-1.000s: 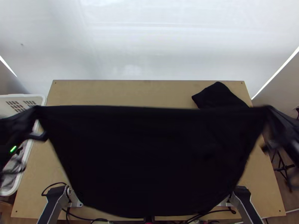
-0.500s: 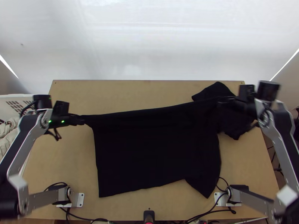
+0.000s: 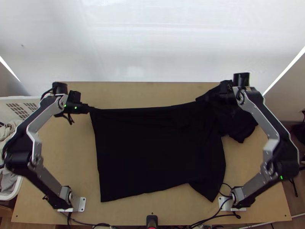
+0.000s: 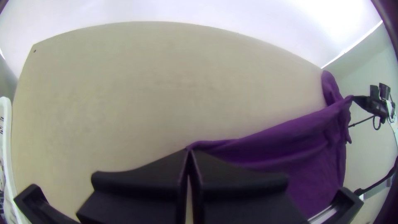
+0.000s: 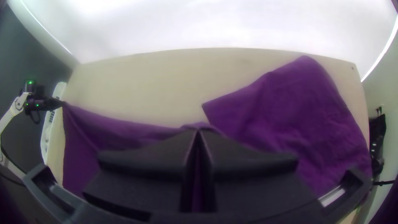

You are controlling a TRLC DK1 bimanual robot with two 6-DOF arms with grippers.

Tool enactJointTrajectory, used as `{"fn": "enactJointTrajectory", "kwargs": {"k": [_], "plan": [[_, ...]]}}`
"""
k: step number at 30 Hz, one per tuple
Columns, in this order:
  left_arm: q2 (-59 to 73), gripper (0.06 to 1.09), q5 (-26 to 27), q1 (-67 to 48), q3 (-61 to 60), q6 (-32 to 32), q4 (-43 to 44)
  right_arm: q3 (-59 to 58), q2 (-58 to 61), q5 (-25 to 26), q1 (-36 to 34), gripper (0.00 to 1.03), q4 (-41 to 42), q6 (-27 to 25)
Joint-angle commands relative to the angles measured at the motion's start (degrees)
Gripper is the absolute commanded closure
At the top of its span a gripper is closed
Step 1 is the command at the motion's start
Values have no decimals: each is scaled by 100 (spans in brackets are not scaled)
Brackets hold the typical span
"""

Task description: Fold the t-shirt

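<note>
Strip of wood shows between the surface's point(image 3: 126, 89) far edge and one dark t-shirt point(image 3: 152, 152), its far side pinched in two places by left gripper's point(image 3: 91, 109) and right gripper's point(image 3: 204, 100) closed fingers.

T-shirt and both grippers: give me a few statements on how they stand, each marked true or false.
1. The left gripper holds the t-shirt at a corner. True.
2. The right gripper has its jaws wide open. False: they are closed on the t-shirt.
3. A stretch of the t-shirt's far edge spans the two grippers. True.
4. The t-shirt is folded into a small neat square. False: it lies broad across the table.
5. The white basket is on the table's right side. False: it is at the left side.
</note>
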Motion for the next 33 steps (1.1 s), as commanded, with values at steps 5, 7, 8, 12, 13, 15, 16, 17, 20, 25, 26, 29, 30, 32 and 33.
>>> {"fn": "enactJointTrajectory", "kwargs": {"k": [5,7,8,12,13,15,16,17,20,25,26,29,30,32,33], "plan": [[1039,105,-36,104,932,-100,-376,834,1191,430,-66,100,-57,50],[890,105,-27,113,739,32,-569,675,1120,430,-127,100,-224,42],[758,105,-27,95,572,163,-639,526,1041,430,-154,100,-242,42],[-68,105,-27,-80,-404,708,-718,-212,488,430,-198,100,-348,6],[-305,105,-27,-107,-641,770,-727,-388,329,430,-215,100,-365,-2],[-815,105,8,-168,-1054,884,-736,-713,4,430,-268,100,-374,-38],[-1017,105,26,-177,-1239,946,-771,-854,-136,430,-303,100,-374,-46],[-1211,105,34,-212,-1397,1034,-824,-959,-251,430,-347,100,-374,-64],[-1562,105,52,-247,-1801,1253,-973,-1188,-497,430,-470,100,-453,-213],[-1720,105,61,-309,-2126,1482,-1219,-1285,-576,430,-584,100,-769,-363],[-1720,105,61,-327,-2153,1543,-1281,-1320,-594,430,-584,100,-805,-389],[-1712,105,61,-353,-2205,1543,-1298,-1425,-611,430,-576,100,-813,-433],[-1712,105,61,-362,-2214,1543,-1298,-1452,-611,430,-576,100,-813,-442],[-1676,105,61,-406,-2223,1543,-1290,-1504,-594,430,-558,100,-813,-451],[-1659,105,61,-432,-2232,1543,-1290,-1531,-585,430,-540,100,-813,-451]]}}
